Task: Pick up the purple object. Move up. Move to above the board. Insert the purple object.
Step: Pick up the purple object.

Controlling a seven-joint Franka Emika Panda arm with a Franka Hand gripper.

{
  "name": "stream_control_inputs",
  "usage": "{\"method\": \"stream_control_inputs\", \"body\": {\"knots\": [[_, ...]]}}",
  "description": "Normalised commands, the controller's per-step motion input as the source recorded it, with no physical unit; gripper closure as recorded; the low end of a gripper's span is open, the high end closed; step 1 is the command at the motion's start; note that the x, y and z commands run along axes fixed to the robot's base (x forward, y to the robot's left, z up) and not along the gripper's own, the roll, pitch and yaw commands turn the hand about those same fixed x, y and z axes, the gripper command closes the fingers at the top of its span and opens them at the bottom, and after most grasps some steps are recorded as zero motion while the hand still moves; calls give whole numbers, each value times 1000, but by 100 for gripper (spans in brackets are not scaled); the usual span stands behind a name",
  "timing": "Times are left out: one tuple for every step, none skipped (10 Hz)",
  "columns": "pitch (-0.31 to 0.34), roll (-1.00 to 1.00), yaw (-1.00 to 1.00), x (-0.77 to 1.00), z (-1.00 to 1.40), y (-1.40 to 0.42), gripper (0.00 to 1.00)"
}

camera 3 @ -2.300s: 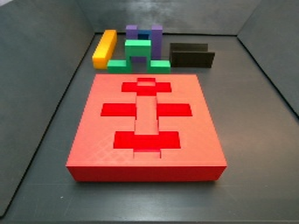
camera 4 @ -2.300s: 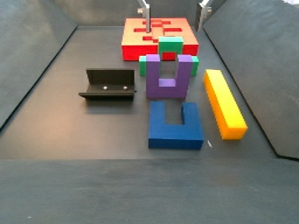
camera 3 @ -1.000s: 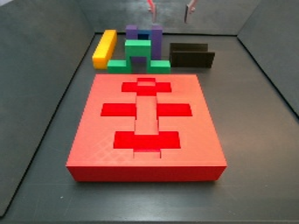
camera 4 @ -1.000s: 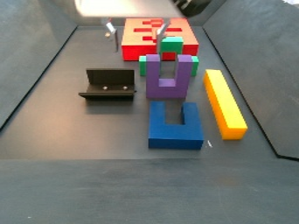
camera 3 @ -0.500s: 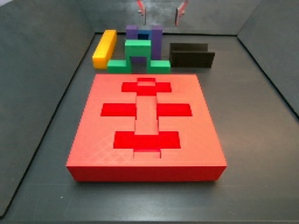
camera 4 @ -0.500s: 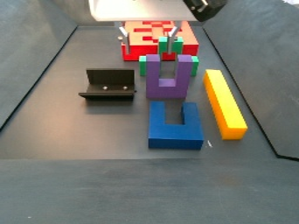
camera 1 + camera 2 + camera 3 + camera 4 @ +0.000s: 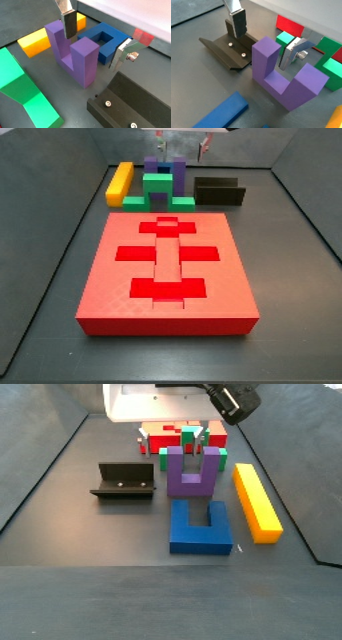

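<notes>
One pincer hangs over one purple object. There is one board, one green stepped block, one blue U-shaped block, one yellow bar and one fixture.

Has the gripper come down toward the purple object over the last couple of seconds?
Yes. The gripper has dropped from the top edge to the purple object, jaws open astride a prong.

Dark grey matte floor enclosed by grey sloping walls.
</notes>
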Motion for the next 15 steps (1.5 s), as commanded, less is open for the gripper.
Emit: {"method": "stream_control_inputs", "body": {"knots": [[0, 0, 20, 126, -220, -80, 0], [0, 0, 17, 77, -246, -34, 0], [0, 0, 6, 0, -263, 0, 0], [0, 0, 29, 0, -249, 0, 0], [0, 0, 20, 0, -211, 0, 0], [0, 3, 0, 0, -171, 0, 0], [0, 27, 0, 0, -146, -9, 0], [0, 53, 0, -9, -137, -6, 0], [0, 63, 0, -34, -117, -29, 0], [0, 44, 0, -6, -97, -23, 0], [0, 0, 0, 0, -51, 0, 0], [0, 0, 0, 0, 0, 0, 0], [0, 0, 0, 0, 0, 0, 100], [0, 0, 0, 0, 0, 0, 100], [0, 0, 0, 0, 0, 0, 100]]}}
